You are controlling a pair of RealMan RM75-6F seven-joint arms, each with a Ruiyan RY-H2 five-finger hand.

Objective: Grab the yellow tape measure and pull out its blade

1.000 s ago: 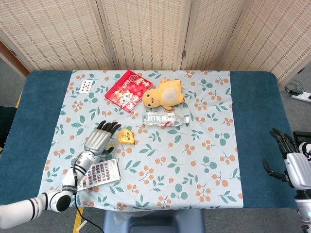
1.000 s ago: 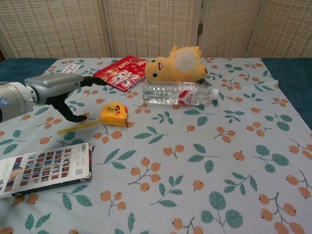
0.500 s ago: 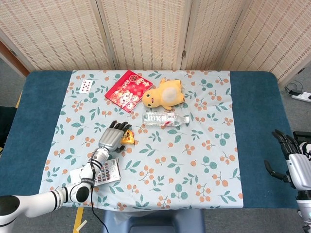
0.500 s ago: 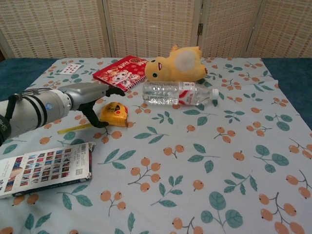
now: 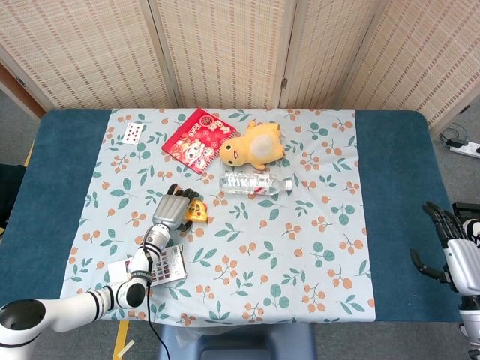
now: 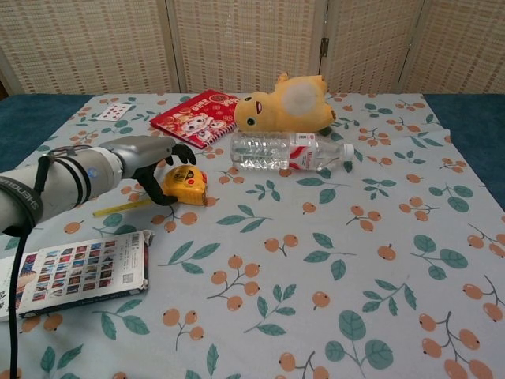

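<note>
The yellow tape measure (image 6: pixel 187 185) lies on the floral cloth, left of centre, also seen from above as the tape measure (image 5: pixel 198 212). A short length of yellow blade (image 6: pixel 118 208) sticks out of it to the left, flat on the cloth. My left hand (image 6: pixel 154 162) is at the case's left side, dark fingers arched over its top and the thumb hooked low in front. No firm grip shows, and the case sits flat. In the head view the left hand (image 5: pixel 174 208) covers part of the case. My right hand (image 5: pixel 450 251) hangs off the table's right edge, fingers spread, holding nothing.
A clear water bottle (image 6: pixel 288 150) lies just right of and behind the tape measure. Behind it are a yellow plush toy (image 6: pixel 288 103) and a red spiral notebook. A playing card (image 5: pixel 133 133) lies at the far left. A printed colour card (image 6: pixel 79 272) lies near the front left edge.
My left hand moved right from beside the tape measure until its fingers arch over the case. The tape measure has not shifted. My right hand sank slightly lower.
</note>
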